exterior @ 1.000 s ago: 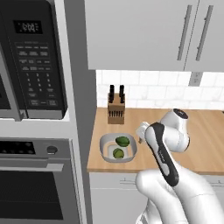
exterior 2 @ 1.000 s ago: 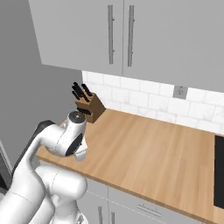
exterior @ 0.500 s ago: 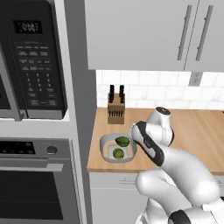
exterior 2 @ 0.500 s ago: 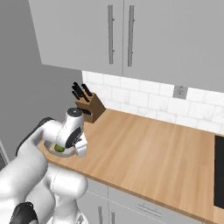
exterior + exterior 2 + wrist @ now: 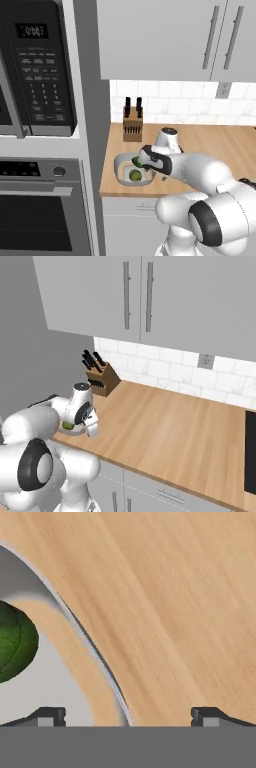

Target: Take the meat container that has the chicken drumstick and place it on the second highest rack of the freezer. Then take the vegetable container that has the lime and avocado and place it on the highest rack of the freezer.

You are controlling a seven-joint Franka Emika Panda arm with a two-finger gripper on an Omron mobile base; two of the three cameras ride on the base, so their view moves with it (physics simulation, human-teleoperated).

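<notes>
Gripper (image 5: 127, 714) open astride veg container (image 5: 95, 647) rim; avocado (image 5: 15, 639) inside.

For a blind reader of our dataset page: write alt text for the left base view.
A white robot arm reaches left over a pale container holding a lime and an avocado, at the left end of a wooden counter. A knife block stands behind; a black microwave and oven fill the left.
</notes>
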